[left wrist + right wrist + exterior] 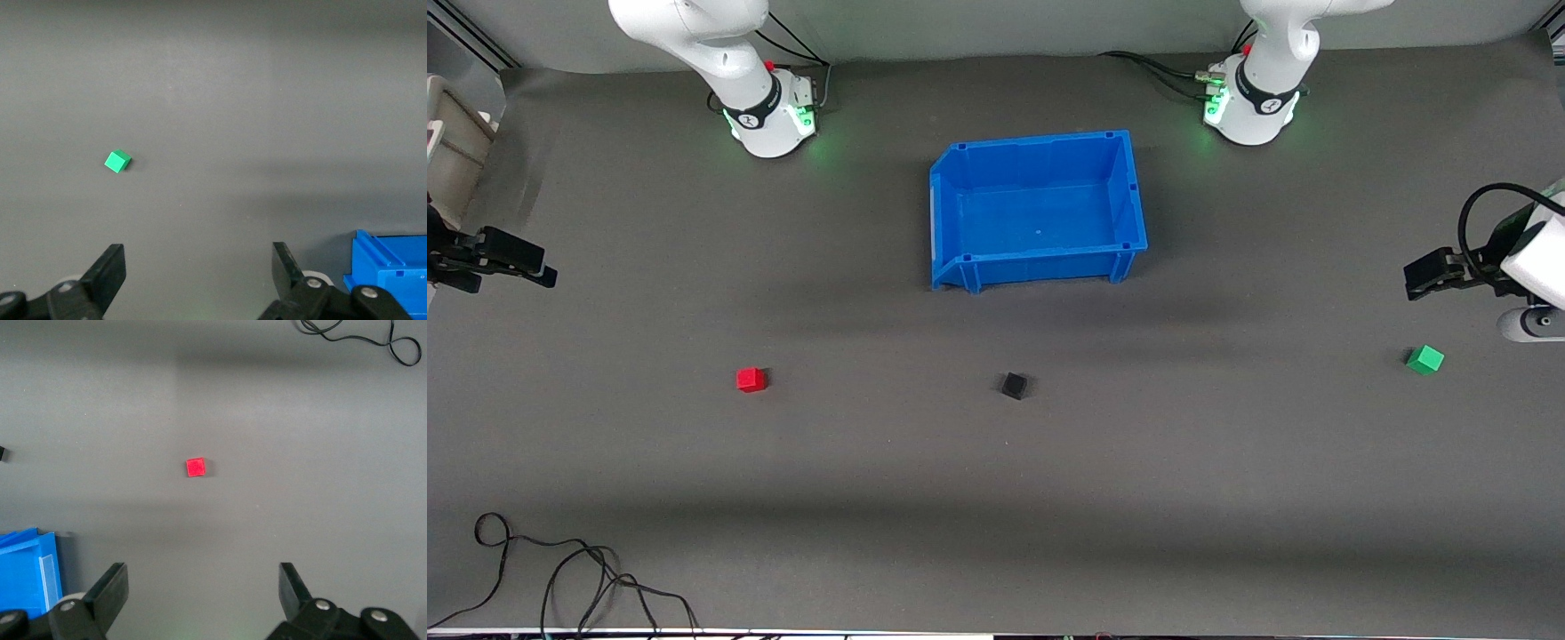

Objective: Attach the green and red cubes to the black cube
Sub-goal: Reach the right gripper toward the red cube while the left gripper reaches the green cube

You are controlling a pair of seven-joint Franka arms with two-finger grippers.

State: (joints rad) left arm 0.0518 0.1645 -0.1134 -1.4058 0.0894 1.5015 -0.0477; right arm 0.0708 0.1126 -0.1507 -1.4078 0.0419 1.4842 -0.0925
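1. Three small matte cubes lie along one rough line on the dark grey table mat (996, 533), all nearer the front camera than the open blue plastic bin (1040, 258). The black cube (1013, 385) sits in the middle, the bright red cube (751, 380) toward the right arm's end and the bright green cube (1424, 359) toward the left arm's end.

2. That spacing looks deliberate to me: each coloured cube lies on the side of the arm best placed to fetch it, with the black one as the meeting point between them.

3. The left gripper (1427, 277) hangs up in the air at its end of the table, near the green cube, fingers spread wide and holding nothing. Its wrist view shows both black fingertips (110, 270) apart with bare mat between them.

4. The right gripper (511, 262) hangs at the other end, likewise spread and empty, with the red cube well apart from it.

5. Nothing is joined yet; I'd judge the task at its very start, both arms poised to descend.

6. Room is generous: bare mat surrounds every cube, and the bin stands clear of the line. A loose black cable (560, 569) curls at the mat's near corner, well away. The green cube lies closest to the table's end, so the left arm has least margin there.
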